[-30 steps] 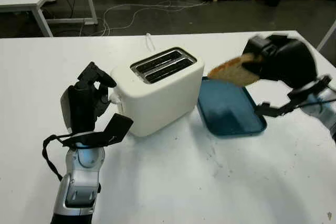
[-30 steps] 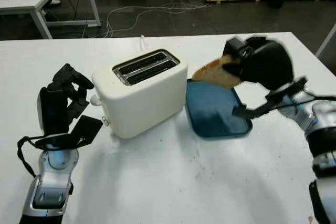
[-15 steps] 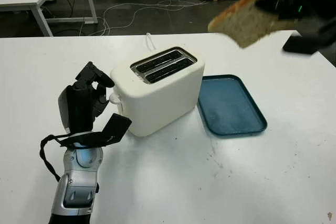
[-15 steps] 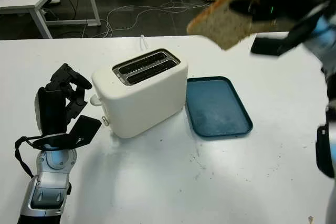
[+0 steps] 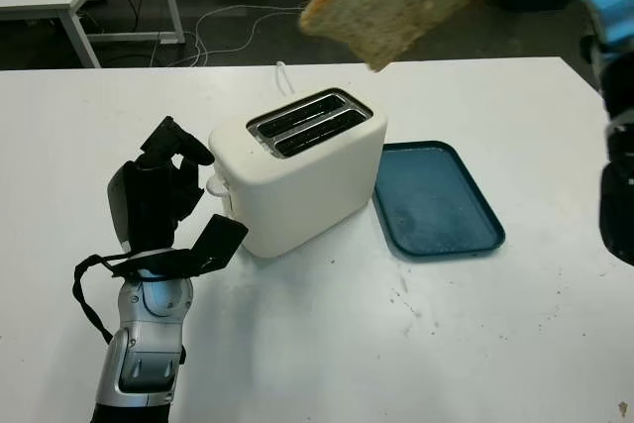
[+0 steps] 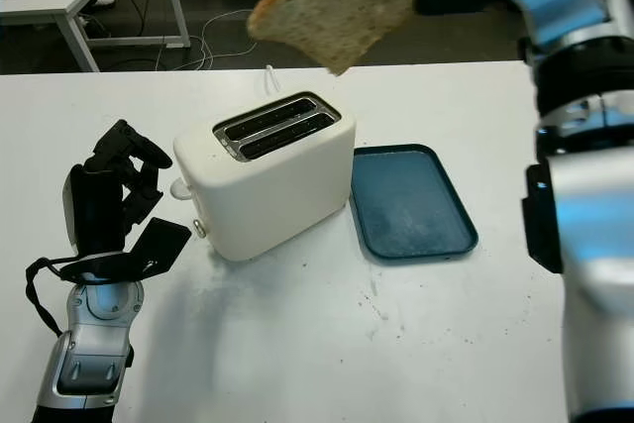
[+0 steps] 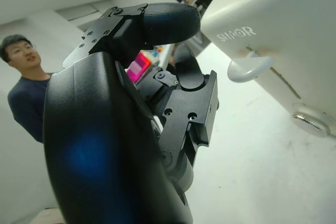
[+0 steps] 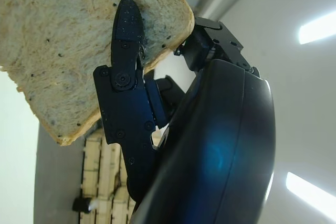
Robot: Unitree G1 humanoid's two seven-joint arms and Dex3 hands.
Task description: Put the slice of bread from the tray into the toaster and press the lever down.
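Now | right hand (image 8: 131, 72) clamped on bread slice (image 5: 384, 2), high above toaster (image 5: 297, 170) | left hand (image 5: 158, 190) curled, empty

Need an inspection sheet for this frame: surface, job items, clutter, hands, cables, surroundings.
Surface: white table, dark specks near the tray.
Job's things: bread slice held high above the toaster; blue tray bare; lever up.
Clutter: nothing seen.
Hands: right hand shut on the bread; left hand curled, beside the toaster's lever end.
Cables: white cord behind toaster; cables on floor.
Surroundings: desk, wooden crates, a person.
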